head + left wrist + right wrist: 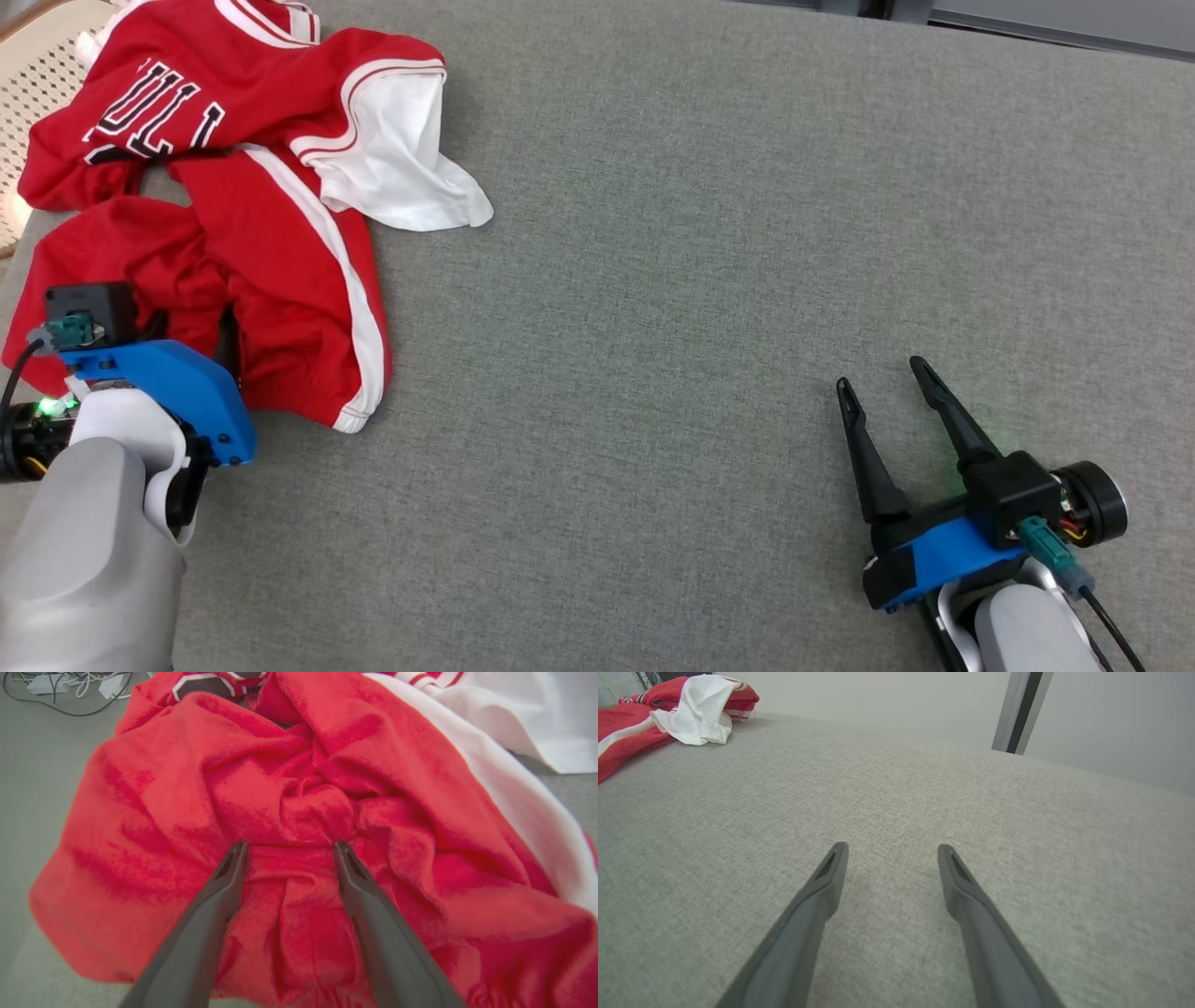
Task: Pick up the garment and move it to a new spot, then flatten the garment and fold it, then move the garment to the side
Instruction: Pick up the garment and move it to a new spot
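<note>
Evidently soft, light and limp, the garment point(280, 271) lay crumpled at the far left of the grey surface point(700, 280). Left gripper point(289, 847) gaped over a red fold, nothing pinched; right gripper point(882, 373) gaped too, well apart. Best hold, judged: 1 bunched ridge.

Heaped at the far left of the table point(672, 280), the jersey point(299, 308), with the left gripper point(287, 847) over its near part, fingertips at the folds. Well apart to the right, near the front edge, the right gripper point(878, 373) above bare table. Beyond the jersey, down off the table, cables point(86, 683) on the floor.
</note>
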Controlling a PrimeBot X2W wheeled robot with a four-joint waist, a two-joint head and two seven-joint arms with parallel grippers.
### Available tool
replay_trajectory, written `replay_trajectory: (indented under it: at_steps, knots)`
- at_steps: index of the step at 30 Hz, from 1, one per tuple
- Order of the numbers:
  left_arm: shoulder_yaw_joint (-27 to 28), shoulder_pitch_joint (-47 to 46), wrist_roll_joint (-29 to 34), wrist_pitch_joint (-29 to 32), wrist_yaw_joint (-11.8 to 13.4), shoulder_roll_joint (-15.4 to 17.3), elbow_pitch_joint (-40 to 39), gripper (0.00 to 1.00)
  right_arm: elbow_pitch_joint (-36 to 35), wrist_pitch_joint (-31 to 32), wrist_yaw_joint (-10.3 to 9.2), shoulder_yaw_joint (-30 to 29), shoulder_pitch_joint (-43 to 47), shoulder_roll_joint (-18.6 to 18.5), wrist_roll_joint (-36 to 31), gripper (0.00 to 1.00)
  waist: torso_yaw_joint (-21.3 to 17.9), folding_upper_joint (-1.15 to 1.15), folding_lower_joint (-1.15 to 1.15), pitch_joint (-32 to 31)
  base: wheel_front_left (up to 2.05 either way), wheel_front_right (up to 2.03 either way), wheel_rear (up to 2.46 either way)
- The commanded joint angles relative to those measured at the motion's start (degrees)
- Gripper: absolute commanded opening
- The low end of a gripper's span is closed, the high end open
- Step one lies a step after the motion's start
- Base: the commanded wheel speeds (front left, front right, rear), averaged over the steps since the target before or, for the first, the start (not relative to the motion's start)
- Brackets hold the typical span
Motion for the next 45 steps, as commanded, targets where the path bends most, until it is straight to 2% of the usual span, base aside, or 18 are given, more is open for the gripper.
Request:
replay_trajectory:
  at_steps: [1, 2, 4, 6, 11, 14, 24, 30, 34, 41, 45]
  knots:
    - [-0.6, -1.3, -0.8, 0.5, -0.5, -0.2, 1.1, 1.0, 0.1, -0.2, 0.01, 0.2, -0.6, -0.2, 0.3, 1.0, -0.2, 0.0, -0.01, 0.1, 0.0, 0.0, 0.0]
    - [-1.0, -1.3, -1.6, 0.9, -0.4, -0.4, 1.8, 1.0, 0.2, -0.2, 0.01, 0.5, -0.6, -0.2, 0.4, 1.0, -0.4, 0.0, -0.01, 0.1, 0.0, 0.0, 0.0]
    - [-2.0, -1.3, -3.0, 1.6, -0.5, -0.2, 3.2, 0.44, 0.4, -0.2, 0.01, 0.9, -0.6, -0.2, 0.5, 1.0, -0.7, 0.0, -0.01, 0.0, 0.0, 0.0, 0.0]
    - [-2.9, -1.5, -3.7, 1.4, -0.5, 0.4, 4.1, 0.0, 0.5, -0.2, 0.01, 1.3, -0.6, -0.2, 0.7, 1.0, -0.9, 0.0, -0.01, -0.1, 0.0, 0.0, 0.0]
    - [-3.5, -3.0, -4.3, -2.6, -0.3, 2.4, 5.1, 0.0, 0.9, -0.2, 0.01, 1.3, 0.0, -0.2, 0.9, 1.0, -0.8, 0.0, -0.01, -1.3, 0.0, 0.0, 0.0]
    - [-4.9, -3.7, -2.3, -5.7, -0.3, 4.3, 6.0, 0.0, 1.4, -0.2, 0.01, 1.5, 0.6, -0.2, 1.8, 1.0, -0.6, 0.0, -0.01, -3.6, 0.0, 0.0, 0.0]
    - [-7.2, -5.5, -0.5, -8.6, -0.3, 8.7, 2.3, 0.0, 2.6, -0.2, 0.01, 2.6, 2.8, -0.3, 5.4, 1.0, -1.4, 0.0, -0.01, -12.0, 0.0, 0.0, 0.0]
    - [-10.1, -5.4, -0.3, -7.1, -0.3, 12.0, -7.6, 0.0, 3.4, -0.2, 0.01, 2.0, 5.2, -0.2, 7.4, 1.0, -4.3, 0.0, -0.01, -17.3, 0.0, 0.0, 0.0]
    - [-12.6, -4.1, -0.4, -3.9, -0.3, 12.7, -17.5, 0.0, 3.6, -0.2, 0.01, 0.9, 6.8, -0.2, 8.3, 1.0, -7.3, 0.0, -0.01, -19.6, 0.0, 0.0, 0.0]
    - [-18.7, -1.4, -2.7, 2.8, -0.3, 10.9, -35.1, 0.0, 3.6, -0.2, 0.01, -1.6, 8.2, -0.2, 8.7, 1.0, -13.6, 0.0, -0.01, -20.1, 0.0, 0.0, 0.0]
    - [-23.8, -0.6, -3.7, 4.9, -0.3, 9.4, -41.5, 0.0, 3.3, -0.2, 0.01, -2.9, 7.8, -0.2, 8.5, 1.0, -16.9, 0.0, -0.01, -18.2, 0.0, 0.0, 0.0]
